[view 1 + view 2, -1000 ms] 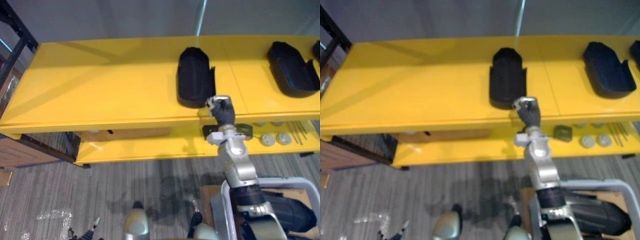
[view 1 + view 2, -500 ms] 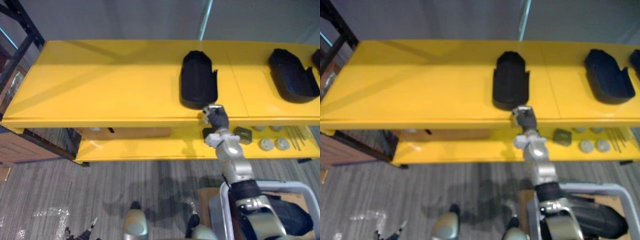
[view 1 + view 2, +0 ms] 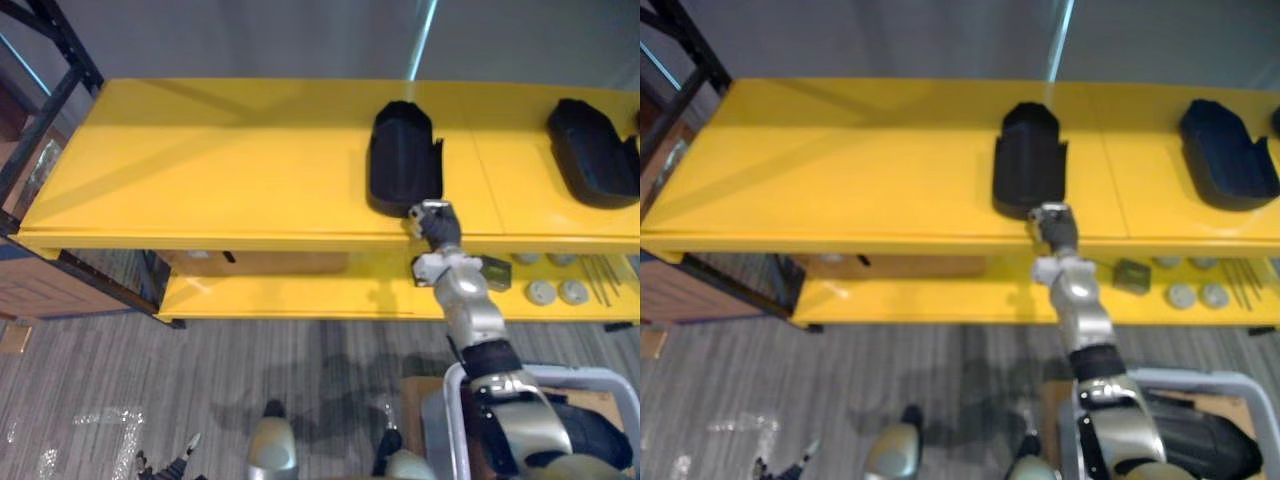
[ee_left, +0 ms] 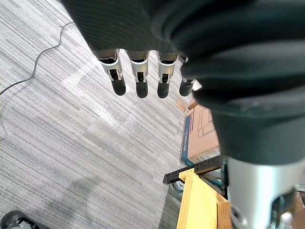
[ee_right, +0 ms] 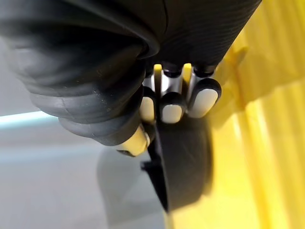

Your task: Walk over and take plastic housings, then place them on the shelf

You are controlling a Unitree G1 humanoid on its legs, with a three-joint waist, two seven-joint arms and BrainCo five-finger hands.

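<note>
The yellow top board (image 3: 220,160) is bare from its left end to the plastic housing (image 3: 403,165) at its middle, so there is wide room there. Between that and the 2nd housing (image 3: 590,150) runs a narrower bare strip. The right hand (image 3: 437,225) sits at the board's front edge, fingers curled at the middle housing's near rim, and blocks that corner. The lower shelf (image 3: 290,295) is bare along its left front. Its right part is crowded with a dark block (image 3: 494,271), grey discs (image 3: 541,292) and thin rods (image 3: 600,270). A black rack frame (image 3: 55,110) stands off the board's left end. The left hand (image 4: 140,71) hangs straight-fingered over open carpet (image 3: 200,390).
</note>
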